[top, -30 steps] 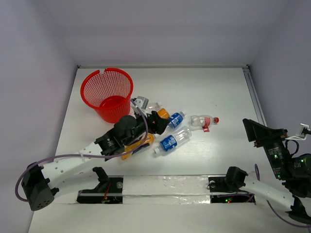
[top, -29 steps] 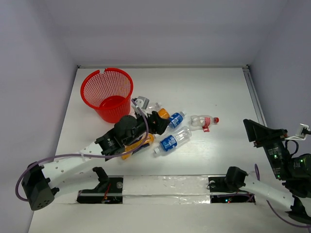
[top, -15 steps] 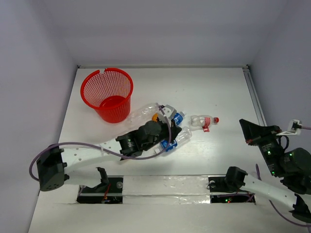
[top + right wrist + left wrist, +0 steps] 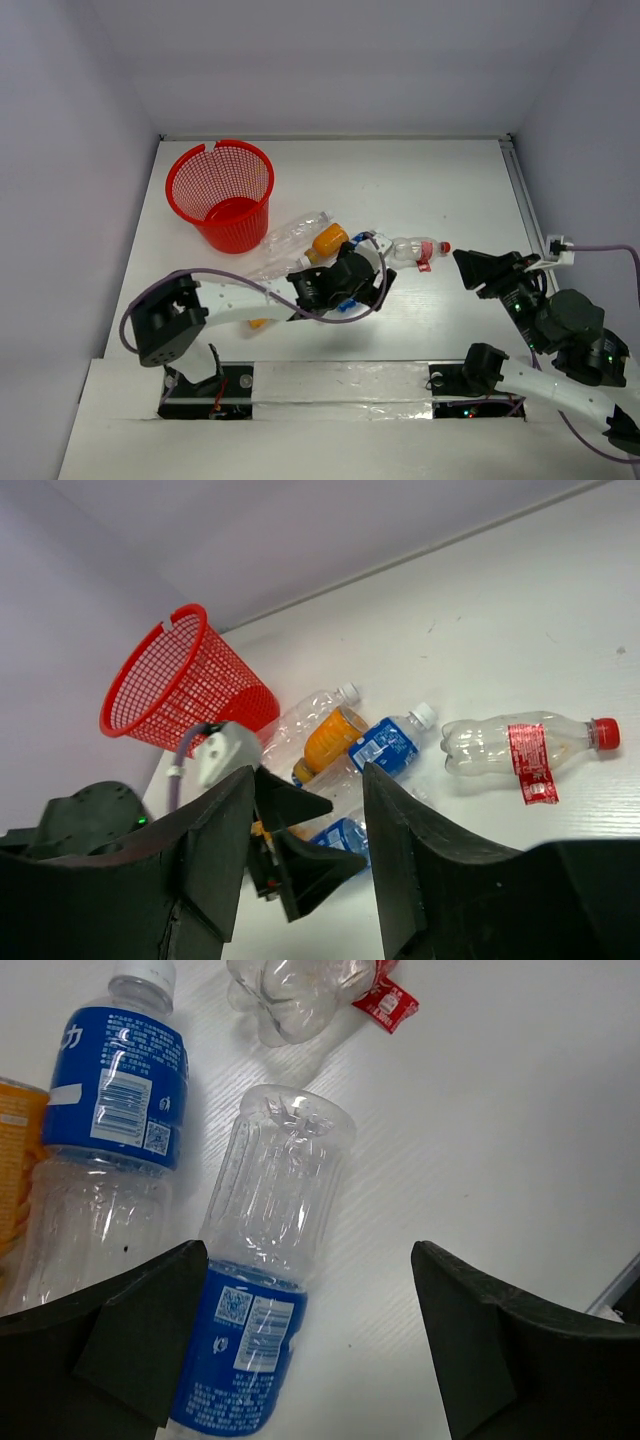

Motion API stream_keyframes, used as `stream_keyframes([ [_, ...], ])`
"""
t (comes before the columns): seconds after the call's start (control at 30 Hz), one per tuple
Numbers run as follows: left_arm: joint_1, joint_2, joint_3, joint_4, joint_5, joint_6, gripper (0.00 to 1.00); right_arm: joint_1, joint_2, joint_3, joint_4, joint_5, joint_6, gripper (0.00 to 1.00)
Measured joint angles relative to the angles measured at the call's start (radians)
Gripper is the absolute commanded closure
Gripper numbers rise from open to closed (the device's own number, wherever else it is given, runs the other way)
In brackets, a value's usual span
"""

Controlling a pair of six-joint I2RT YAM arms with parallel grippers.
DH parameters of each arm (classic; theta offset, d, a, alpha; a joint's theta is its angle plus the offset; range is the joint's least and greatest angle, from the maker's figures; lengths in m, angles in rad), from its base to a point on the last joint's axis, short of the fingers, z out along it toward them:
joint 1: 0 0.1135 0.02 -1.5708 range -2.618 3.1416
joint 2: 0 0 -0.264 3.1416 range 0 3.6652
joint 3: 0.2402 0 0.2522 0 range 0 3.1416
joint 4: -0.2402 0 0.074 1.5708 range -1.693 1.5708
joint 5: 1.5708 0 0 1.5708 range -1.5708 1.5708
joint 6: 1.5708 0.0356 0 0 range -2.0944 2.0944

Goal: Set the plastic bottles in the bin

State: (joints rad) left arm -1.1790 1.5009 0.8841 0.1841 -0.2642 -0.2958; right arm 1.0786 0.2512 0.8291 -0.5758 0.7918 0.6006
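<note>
as left gripper (image 4: 308, 1260) straddles blue-label bottle (image 4: 275, 1200), second bottle (image 4: 110, 1110) seemingly touching it

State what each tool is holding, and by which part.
Nothing is held. The left tool stands open over a blue-labelled bottle; the right tool is open and empty.

Bright even light, soft shadows, sharp focus, mild glare

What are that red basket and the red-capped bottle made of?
The red basket looks like moulded plastic, slightly glossy: a mesh wall under a solid rim. The red-capped bottle seems thin clear plastic, with glossy, see-through, ribbed walls.
</note>
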Motion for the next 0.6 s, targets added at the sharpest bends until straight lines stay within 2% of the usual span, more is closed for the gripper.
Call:
stream_keyframes([
  [0.37, 0.077, 0.248, 0.112, -0.010, 0.051, 0.072, 0.19, 0.000, 0.000, -0.028, 0.000, -0.046, 0.006, 0.47],
  [0.5, 0.087, 0.316, 0.151, -0.011, 0.073, 0.089, 0.22, 0.000, 0.005, -0.028, 0.000, -0.060, 0.006, 0.46],
  [0.6, 0.088, 0.348, 0.165, -0.008, 0.098, 0.093, 0.27, 0.000, 0.017, -0.028, 0.001, -0.069, 0.005, 0.42],
])
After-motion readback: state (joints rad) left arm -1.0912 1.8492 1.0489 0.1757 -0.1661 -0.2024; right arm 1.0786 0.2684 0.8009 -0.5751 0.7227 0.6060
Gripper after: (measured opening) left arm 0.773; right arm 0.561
